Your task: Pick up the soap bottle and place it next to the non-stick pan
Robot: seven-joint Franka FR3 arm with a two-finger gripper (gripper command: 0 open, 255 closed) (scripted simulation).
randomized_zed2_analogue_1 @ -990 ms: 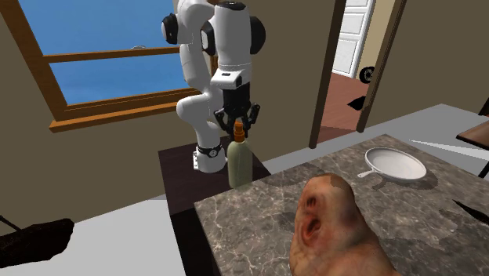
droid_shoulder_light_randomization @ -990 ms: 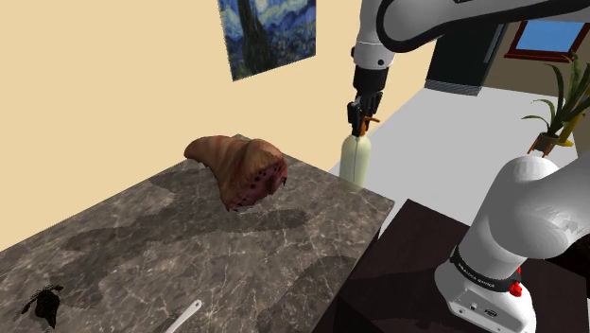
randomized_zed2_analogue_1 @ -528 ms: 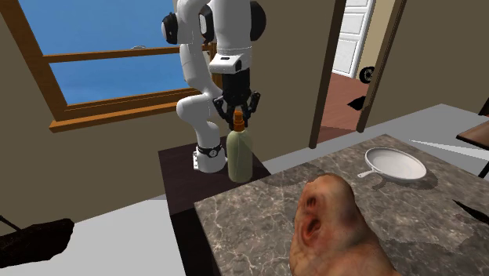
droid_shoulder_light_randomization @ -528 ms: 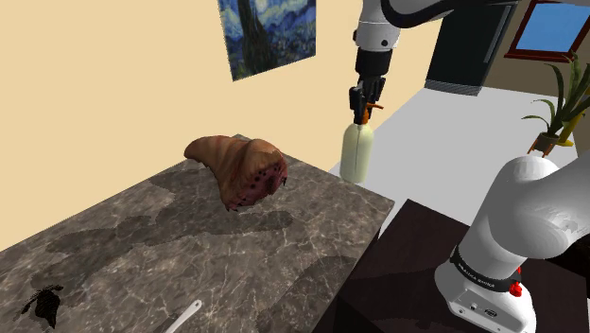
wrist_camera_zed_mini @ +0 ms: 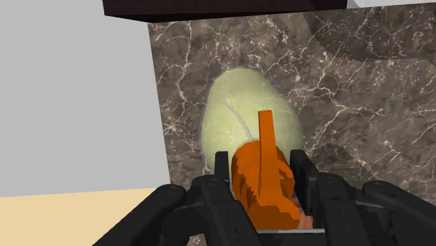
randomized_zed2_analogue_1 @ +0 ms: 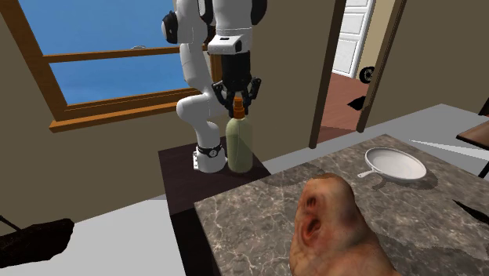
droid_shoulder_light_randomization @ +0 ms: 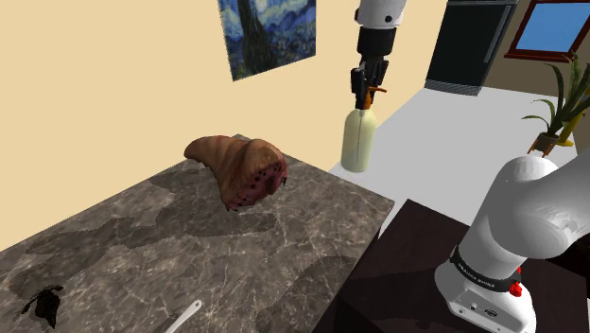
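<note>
Clamping from above, the tool (randomized_zed2_analogue_1: 237, 100) has its two black fingers closed on the orange pump (wrist_camera_zed_mini: 260, 175) of the soap bottle (randomized_zed2_analogue_1: 239, 145), so it is grasping the bottle by its top. The bottle hangs straight below the tool. Its pale green body is upright, with the long axis vertical and in line with the fingers, pump up and base down. The thin orange spout sticks out sideways, toward the shoulder view's right. The base is well clear of the counter (droid_shoulder_light_randomization: 170, 255), over the corner nearest the stand (droid_shoulder_light_randomization: 407, 255). Farther out on the dark marbled counter lies a big brown lump (droid_shoulder_light_randomization: 238, 168). Past it is the pale pan (randomized_zed2_analogue_1: 396, 165), well apart from the bottle toward the second exterior view's right, its handle turned toward the bottle's side. The coming move, as I judge it, is a carry across the counter toward the pan, bottle upright, passing the lump.
</note>
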